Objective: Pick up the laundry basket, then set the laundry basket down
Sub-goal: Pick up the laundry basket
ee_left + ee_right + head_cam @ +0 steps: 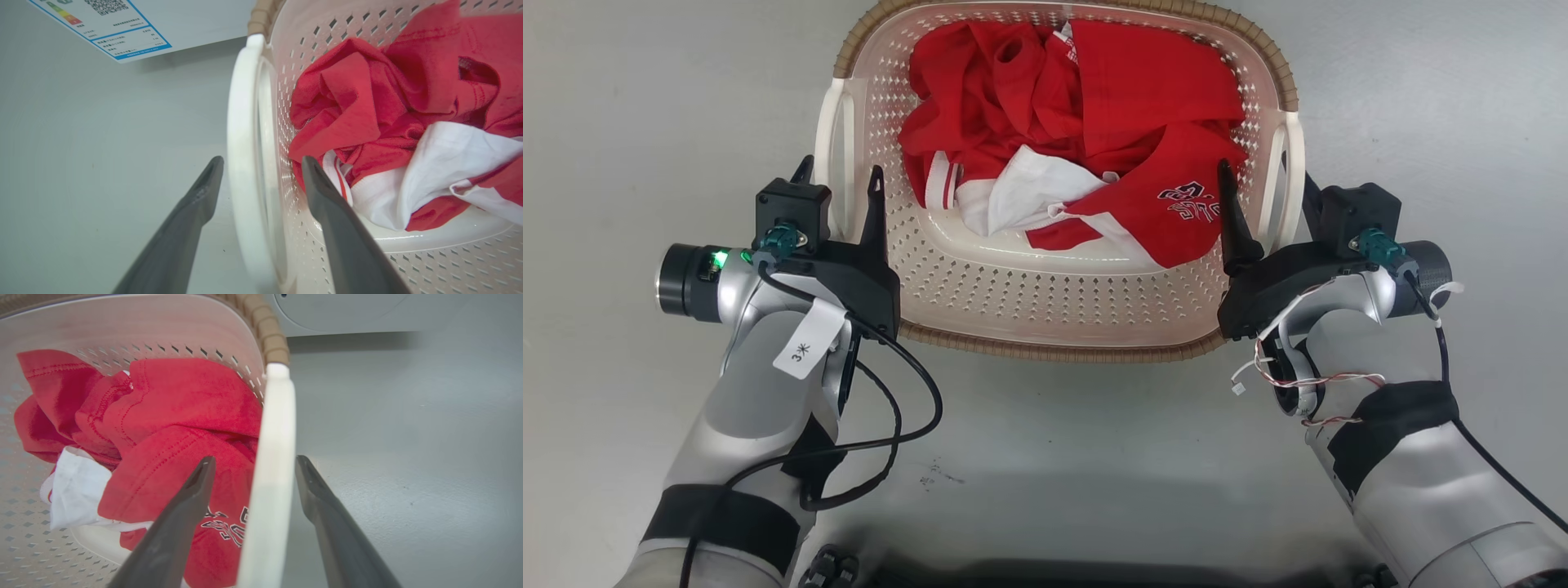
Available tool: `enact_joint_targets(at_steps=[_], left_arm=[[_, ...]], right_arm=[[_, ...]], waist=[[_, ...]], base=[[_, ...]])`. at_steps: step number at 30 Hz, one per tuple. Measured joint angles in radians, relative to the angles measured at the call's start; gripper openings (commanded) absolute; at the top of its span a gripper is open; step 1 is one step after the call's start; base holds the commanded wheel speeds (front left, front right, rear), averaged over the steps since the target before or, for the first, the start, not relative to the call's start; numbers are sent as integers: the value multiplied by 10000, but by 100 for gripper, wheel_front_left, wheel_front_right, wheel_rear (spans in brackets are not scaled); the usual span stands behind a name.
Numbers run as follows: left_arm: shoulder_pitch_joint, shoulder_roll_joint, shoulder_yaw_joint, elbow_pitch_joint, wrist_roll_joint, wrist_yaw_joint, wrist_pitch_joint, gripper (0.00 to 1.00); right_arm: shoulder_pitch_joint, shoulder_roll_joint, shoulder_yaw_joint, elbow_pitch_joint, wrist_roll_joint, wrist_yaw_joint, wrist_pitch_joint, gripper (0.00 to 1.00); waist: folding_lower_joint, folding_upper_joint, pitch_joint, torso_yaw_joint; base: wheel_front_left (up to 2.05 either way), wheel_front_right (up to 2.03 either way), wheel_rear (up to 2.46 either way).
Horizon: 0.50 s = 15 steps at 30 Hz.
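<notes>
Two grippers, both spread open, nothing clamped: my left gripper straddles the left handle of the basket, and my right gripper straddles the right handle. Basket sits on the floor between them.

Laundry basket on floor before you, clothes in it. Your left gripper astride left handle, one finger inside, one outside; right gripper likewise astride right handle.

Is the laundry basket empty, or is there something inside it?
Not empty: crumpled red and white clothes lie inside the laundry basket.
</notes>
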Motion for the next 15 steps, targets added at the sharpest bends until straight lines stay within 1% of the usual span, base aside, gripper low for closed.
enact_joint_targets(at_steps=[5,15], left_arm=[[-71,-4,-184,257,-261,-2,0,100],[-97,-12,-848,407,-928,6,6,100]], right_arm=[[-304,-2,244,366,290,-19,0,100],[-594,-2,721,961,869,-67,12,100]], waist=[[0,-1,19,-2],[0,-1,-22,-34]], base=[[0,0,0],[0,0,0]])
